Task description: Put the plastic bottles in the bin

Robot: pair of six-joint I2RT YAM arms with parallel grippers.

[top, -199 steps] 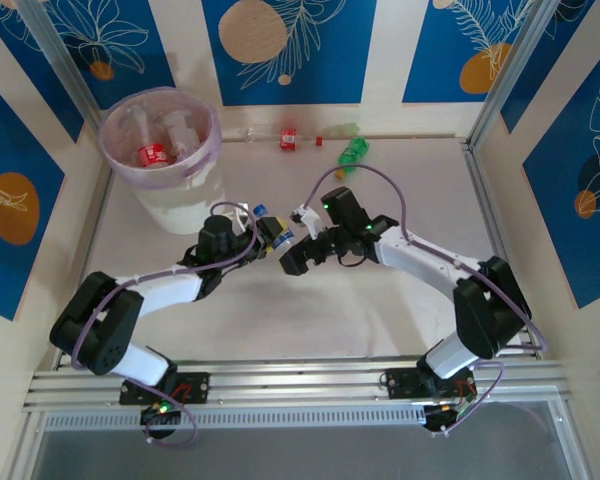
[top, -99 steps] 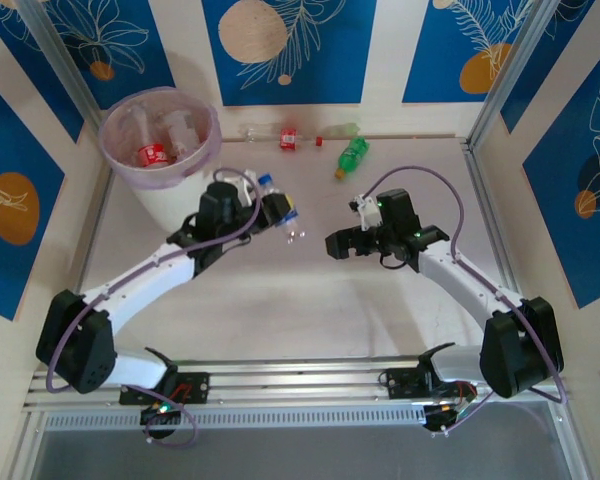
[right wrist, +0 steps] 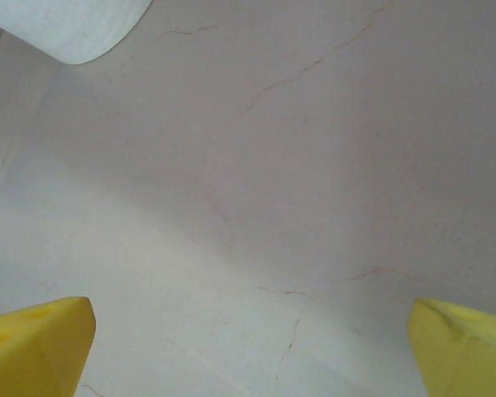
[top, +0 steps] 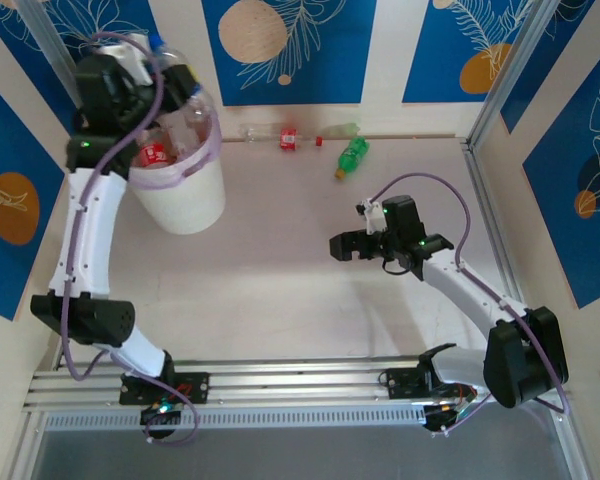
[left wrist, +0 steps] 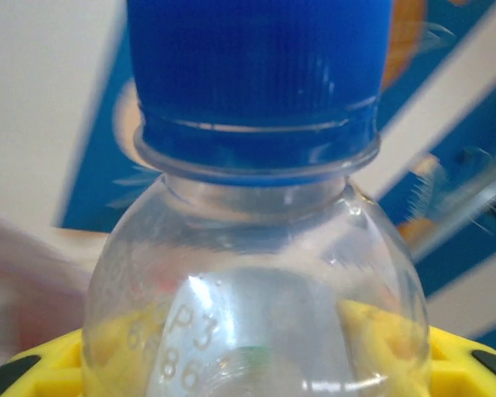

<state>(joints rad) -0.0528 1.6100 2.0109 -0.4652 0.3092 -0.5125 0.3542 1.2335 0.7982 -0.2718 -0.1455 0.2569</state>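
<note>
The bin [top: 180, 205] stands in the desk's [top: 280, 290] far left corner, with bottles [top: 152, 155] inside it and one held bottle [left wrist: 248, 248] above its rim. Two other bottles [top: 352, 153] lie along the far edge, to its right.

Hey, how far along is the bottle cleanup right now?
Done: several bottles lie in the bin. In hand: the left gripper holds a blue-capped bottle up by the bin's rim, not yet released. Left: a green bottle and a red-labelled bottle lie at the table's far edge; the right gripper hangs open, holding nothing.
</note>
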